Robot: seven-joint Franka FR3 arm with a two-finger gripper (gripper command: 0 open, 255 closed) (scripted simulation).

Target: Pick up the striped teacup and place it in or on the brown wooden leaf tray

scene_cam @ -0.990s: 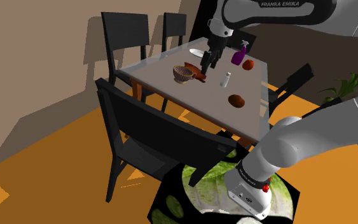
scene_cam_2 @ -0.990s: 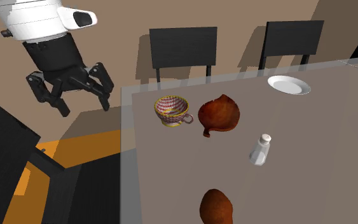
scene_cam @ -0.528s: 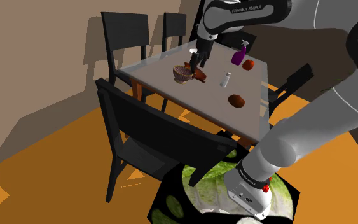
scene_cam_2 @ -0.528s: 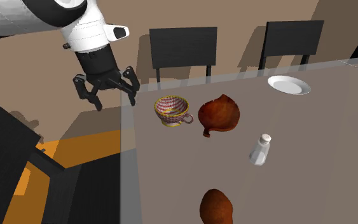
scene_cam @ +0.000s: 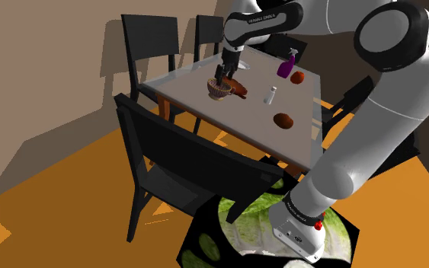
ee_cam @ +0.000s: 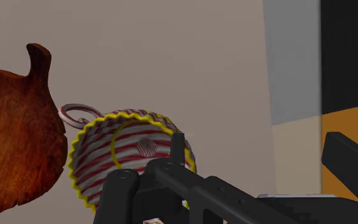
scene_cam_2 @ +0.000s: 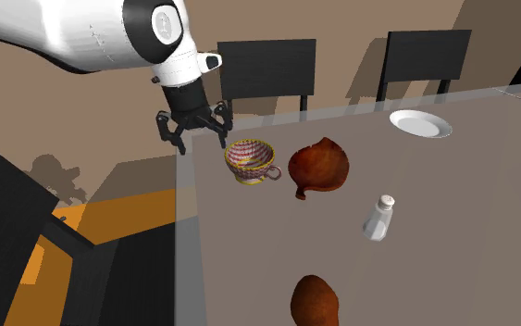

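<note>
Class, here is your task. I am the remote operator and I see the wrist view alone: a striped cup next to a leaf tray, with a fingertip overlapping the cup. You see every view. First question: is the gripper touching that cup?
Observer: No. In the second exterior view the gripper shows left of the teacup, apart from it, fingers open.
Operator: What stands near the tray?
Observer: A white shaker, upright, to the lower right of the leaf tray in that view.
Operator: Anything else on the table?
Observer: A white plate near the far edge, before a black chair.
</note>
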